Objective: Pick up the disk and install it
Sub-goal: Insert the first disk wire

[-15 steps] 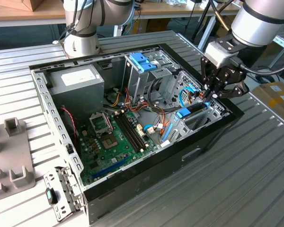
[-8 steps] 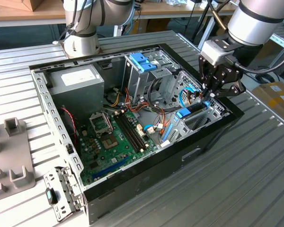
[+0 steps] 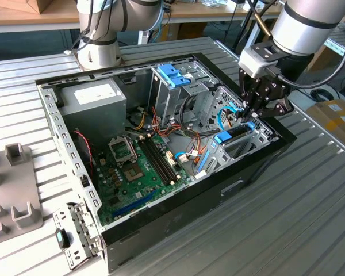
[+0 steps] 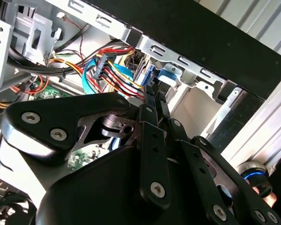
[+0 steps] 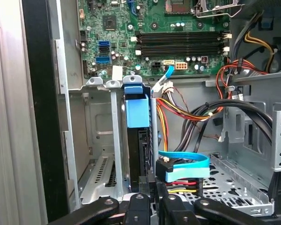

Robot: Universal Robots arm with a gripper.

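Directly below the closed end effector [image 5: 150,199], the disk [image 5: 136,140] stands seated in its bay.

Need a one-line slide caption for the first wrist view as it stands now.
Blue-framed disk standing on edge in the case's metal drive bay, gripper at its near end beside the blue cable.

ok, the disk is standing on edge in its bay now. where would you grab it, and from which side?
Grip the disk across its thin width at the exposed end nearest the gripper, probably on the blue frame. Come from the open top of the case: the bay's metal walls flank its flat faces, and the cables crowd one side.
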